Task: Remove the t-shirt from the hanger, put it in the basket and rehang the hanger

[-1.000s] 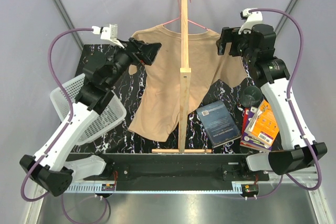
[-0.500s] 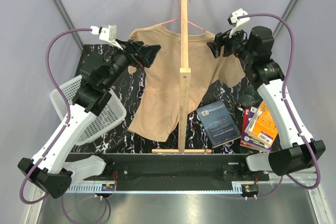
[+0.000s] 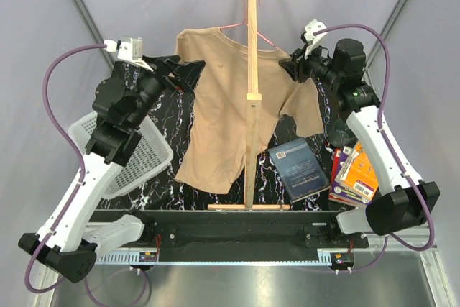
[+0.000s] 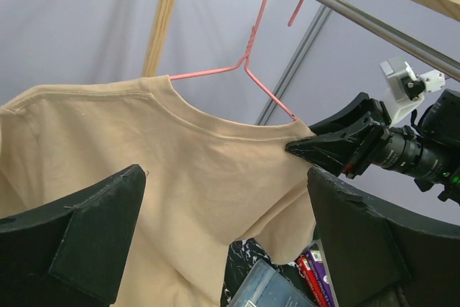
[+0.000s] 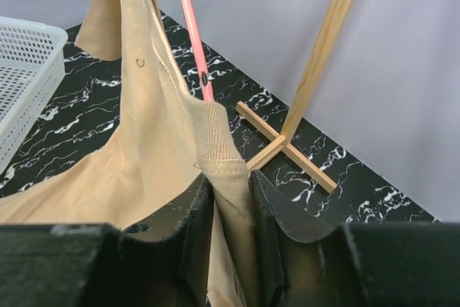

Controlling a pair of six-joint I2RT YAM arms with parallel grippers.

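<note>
You see the right end effector (image 5: 228, 185) clenched on a shoulder fold of the t-shirt (image 3: 223, 106), which hangs on the pink hanger (image 4: 249, 47) hooked over the metal rail (image 4: 359, 16). Your left end effector (image 4: 226, 174) is released, its fingers spread wide near the opposite shoulder.

White arms (image 3: 86, 177), black joints (image 3: 121, 100), purple cables (image 3: 47, 84)
</note>
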